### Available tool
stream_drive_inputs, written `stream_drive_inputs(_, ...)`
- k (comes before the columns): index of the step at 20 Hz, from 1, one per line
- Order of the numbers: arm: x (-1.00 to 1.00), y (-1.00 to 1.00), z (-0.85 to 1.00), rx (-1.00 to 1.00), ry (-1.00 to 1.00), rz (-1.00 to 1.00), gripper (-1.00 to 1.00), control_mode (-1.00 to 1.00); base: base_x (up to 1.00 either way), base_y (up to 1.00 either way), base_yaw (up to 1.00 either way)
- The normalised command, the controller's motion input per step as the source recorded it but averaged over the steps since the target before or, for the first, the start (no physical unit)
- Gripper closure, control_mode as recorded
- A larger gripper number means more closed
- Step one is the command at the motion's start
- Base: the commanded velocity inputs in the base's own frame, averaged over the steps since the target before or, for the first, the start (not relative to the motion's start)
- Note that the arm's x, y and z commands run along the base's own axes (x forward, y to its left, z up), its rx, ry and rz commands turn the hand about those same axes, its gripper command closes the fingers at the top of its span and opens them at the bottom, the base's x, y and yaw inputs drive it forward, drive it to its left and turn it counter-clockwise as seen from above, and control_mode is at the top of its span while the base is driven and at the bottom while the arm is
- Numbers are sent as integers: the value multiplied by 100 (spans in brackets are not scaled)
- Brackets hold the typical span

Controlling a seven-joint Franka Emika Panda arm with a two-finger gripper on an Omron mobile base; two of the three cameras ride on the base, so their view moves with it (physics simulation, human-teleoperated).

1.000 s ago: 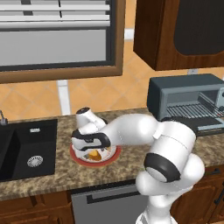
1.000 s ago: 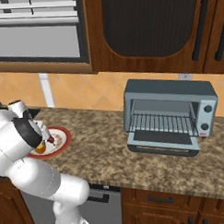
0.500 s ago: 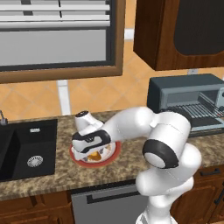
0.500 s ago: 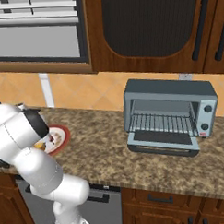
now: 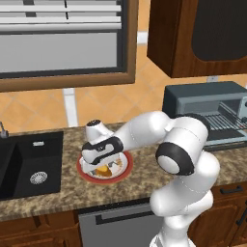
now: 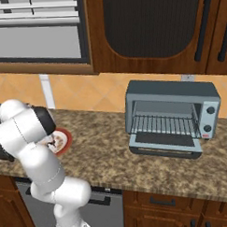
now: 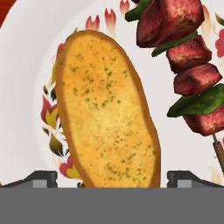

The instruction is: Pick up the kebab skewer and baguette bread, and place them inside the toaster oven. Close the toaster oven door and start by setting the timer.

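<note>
1. The baguette [image 7: 107, 109] lies flat on the plate [image 7: 26, 87], lengthwise toward the hand camera. Its near end sits between the two fingertips [image 7: 41, 178]. In the left base view a sliver of the bread [image 5: 102, 171] shows under the hand.
2. The skewer [image 7: 188, 65] lies beside the bread on the same plate, close by; whether they touch I cannot tell. It carries red-brown meat chunks with green pieces between.
3. The gripper [image 7: 111, 179] is spread wide, one tip on each side of the bread, pinching nothing.
4. Change: over the last second the elbow has risen and tucked in; the hand has stayed at about the same height over the plate [image 5: 123, 169]. The jaws have stayed wide. Judgement: this is the approach to grasp the bread, the first pick; nothing has gone into the oven yet.
5. The oven [image 6: 171, 117] stands well apart on the counter [image 6: 103, 153], door [image 6: 166, 146] folded down, rack bare. Judgement: it is ready to receive.
6. Hidden or doubtful:
   - The hand covers most of the plate in the left base view; the arm's bulk blocks most of it in the right base view [image 6: 64, 138].
   - The skewer's top end and stick tip run out of the hand view.
   - Whether the tips already touch the plate cannot be told.
   - The oven's timer knob is too small to read.
</note>
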Motion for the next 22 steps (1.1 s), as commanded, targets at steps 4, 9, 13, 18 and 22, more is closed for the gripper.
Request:
stream_drive_inputs(4,5,0,-24,9,0,3,-100,-100,0,0,0)
stream_drive_inputs(9,5,0,-9,7,-2,4,-100,-100,0,0,0)
stream_drive_inputs(13,1,0,-16,6,-3,4,-100,-100,0,0,0)
stream_drive_inputs(18,16,0,-19,6,-2,3,-100,-100,0,0,0)
stream_drive_inputs(22,6,0,-39,8,0,1,100,-100,0,0,0)
